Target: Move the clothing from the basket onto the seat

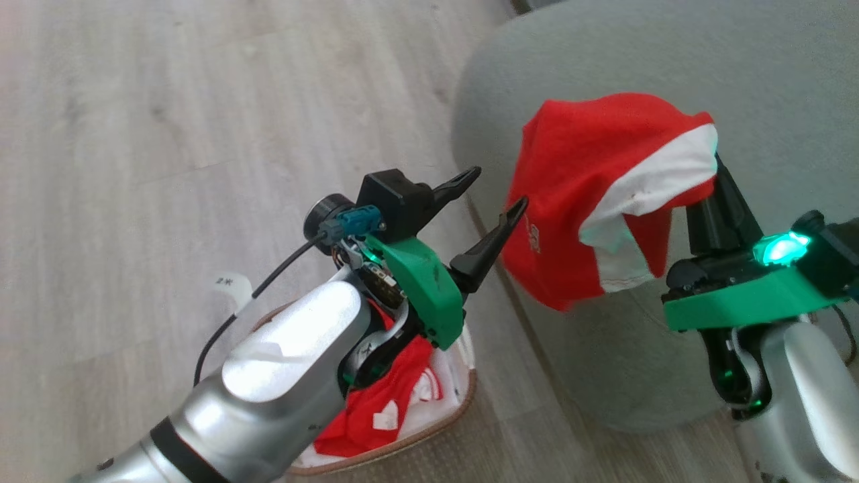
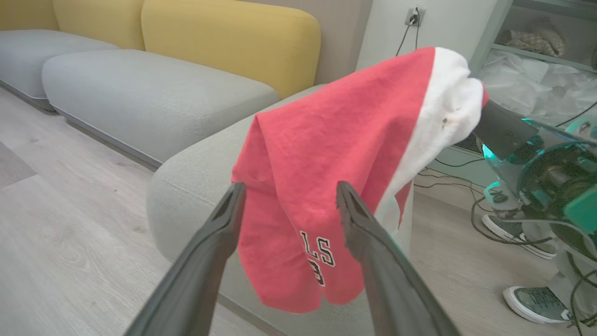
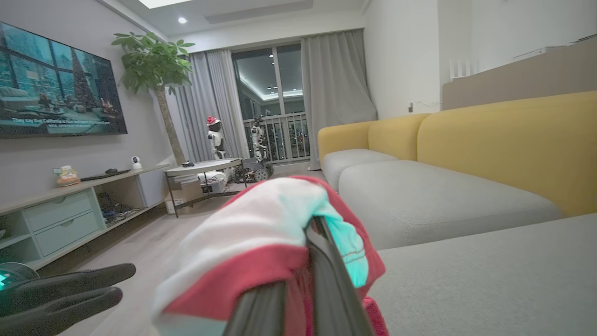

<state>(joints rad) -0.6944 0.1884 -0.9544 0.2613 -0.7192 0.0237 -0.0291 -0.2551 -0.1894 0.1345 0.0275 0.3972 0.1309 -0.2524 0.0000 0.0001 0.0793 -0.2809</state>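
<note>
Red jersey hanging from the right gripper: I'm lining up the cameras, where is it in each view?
Head view: thin red jersey with white trim, centre-right, against the grey-green sofa cushion.
Left wrist view: jersey, centre.
Right wrist view: jersey, bottom centre.
Shared landmark: the cushion.

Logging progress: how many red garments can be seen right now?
2: a hanging garment in the right gripper by the seat; a bunched garment in the basket, possibly hiding more.

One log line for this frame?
right hand: shut on jersey, lifted at seat edge | left hand: open, empty | basket: red clothing inside
</note>
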